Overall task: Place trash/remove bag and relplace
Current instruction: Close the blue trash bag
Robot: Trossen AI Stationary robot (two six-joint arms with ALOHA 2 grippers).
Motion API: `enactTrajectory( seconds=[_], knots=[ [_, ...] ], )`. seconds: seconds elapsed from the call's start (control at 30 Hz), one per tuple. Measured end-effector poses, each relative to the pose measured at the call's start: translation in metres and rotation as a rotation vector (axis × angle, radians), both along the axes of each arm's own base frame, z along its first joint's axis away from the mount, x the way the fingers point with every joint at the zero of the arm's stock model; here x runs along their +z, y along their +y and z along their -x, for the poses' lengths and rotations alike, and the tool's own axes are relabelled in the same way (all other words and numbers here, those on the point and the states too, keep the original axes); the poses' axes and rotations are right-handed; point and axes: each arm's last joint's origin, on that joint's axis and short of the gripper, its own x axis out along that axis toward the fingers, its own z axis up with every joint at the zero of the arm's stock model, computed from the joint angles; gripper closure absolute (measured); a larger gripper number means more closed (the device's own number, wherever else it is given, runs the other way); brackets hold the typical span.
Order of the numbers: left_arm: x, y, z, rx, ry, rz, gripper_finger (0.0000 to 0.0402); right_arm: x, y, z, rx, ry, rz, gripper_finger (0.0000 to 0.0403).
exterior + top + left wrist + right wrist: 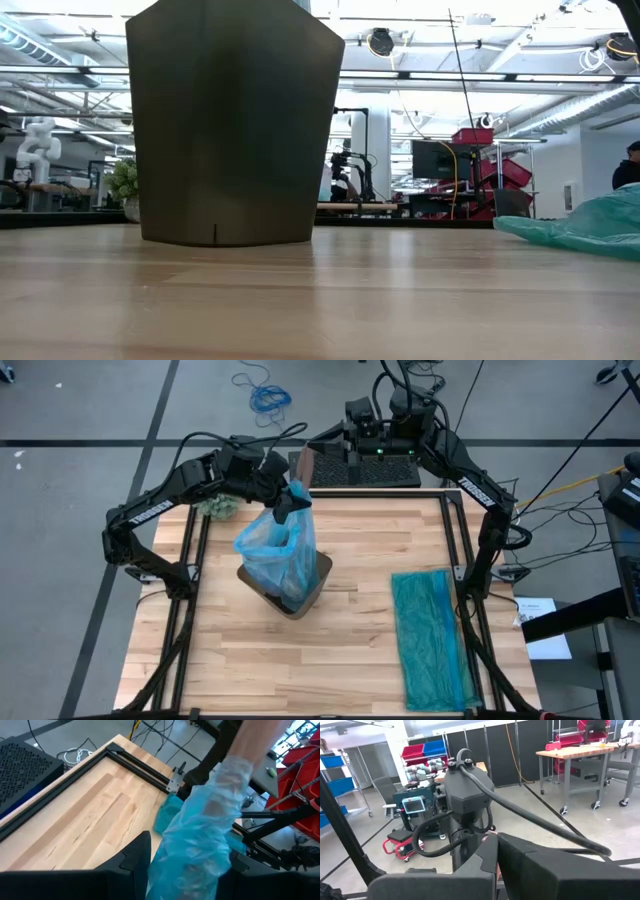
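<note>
we see the wooden table [330, 650] filling the lower part of the high view, framed by dark rails. near its centre stands the dark bin [305, 598], which in the low view rises as a broad dark block at the left of the frame. at the lower right of the high view a darker teal-green bag [432, 640] lies flat on the wood, well apart from the bin. the light blue bag [275, 545] rises out of the bin, gathered upward toward the upper left of centre. there our left gripper [291, 499] sits at the top of the bag; in the left wrist view its dark fingers [136, 857] stand either side of the bunched blue plastic, closing on it. our right gripper [497, 855] is at the top centre of the high view, off the table's far edge, its fingers pressed together on the tip of the pinkish strip that runs up from the blue bag. a green fuzzy plant [218, 507] shows at the upper left, just beside the left arm. no loose trash shows on the table.
</note>
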Motion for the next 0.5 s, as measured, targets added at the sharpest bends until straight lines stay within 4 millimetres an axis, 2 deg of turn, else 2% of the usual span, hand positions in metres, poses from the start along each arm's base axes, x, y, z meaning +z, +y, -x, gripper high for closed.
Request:
enactTrajectory(
  seconds=[0.37, 0.5],
  knots=[
    [0.0026, 0.0000, -0.0011, -0.008, -0.029, 0.006, 0.0256, 0.0001, -0.0006, 0.0006, -0.001, 0.001, 0.011, 0.0403],
    [-0.0020, 0.0006, 0.0013, 0.036, 0.025, 0.020, 0.0307, 0.0005, -0.0005, 0.0006, 0.001, -0.003, 0.020, 0.0403]
  ],
)
